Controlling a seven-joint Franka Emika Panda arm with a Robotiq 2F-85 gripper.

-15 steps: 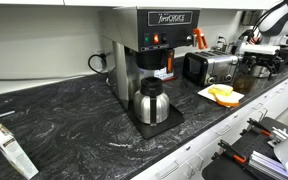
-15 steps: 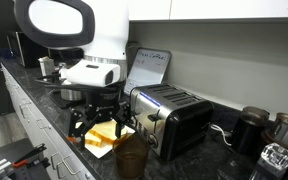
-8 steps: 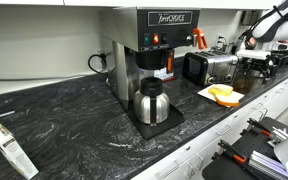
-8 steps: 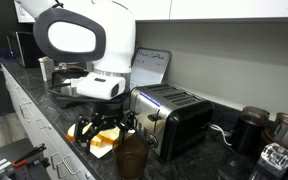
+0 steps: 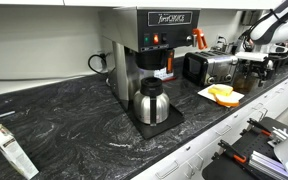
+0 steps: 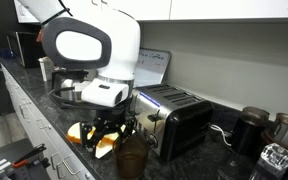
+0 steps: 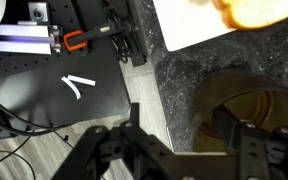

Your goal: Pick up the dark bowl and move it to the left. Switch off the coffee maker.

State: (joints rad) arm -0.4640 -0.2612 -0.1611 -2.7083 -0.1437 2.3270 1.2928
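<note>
The coffee maker (image 5: 149,45) is a tall steel box with a small orange light. The white curly writing on its black top is too small to read for sure. A steel jug (image 5: 149,102) sits under it. Behind the toaster (image 6: 174,118) leans a white sign (image 6: 150,68) with writing I cannot read. A white plate (image 7: 189,28) holds yellow food (image 7: 256,10). The dark bowl (image 7: 239,105) is small, round and brown, and it looks empty. It sits on the bench (image 7: 179,78) just beside the plate, near the toaster. The claw (image 7: 179,150) hangs over the bowl with its fingers wide apart, holding nothing.

Even indoor light, soft glare on dark countertop (image 5: 74,120); wrist view slightly blurred.
</note>
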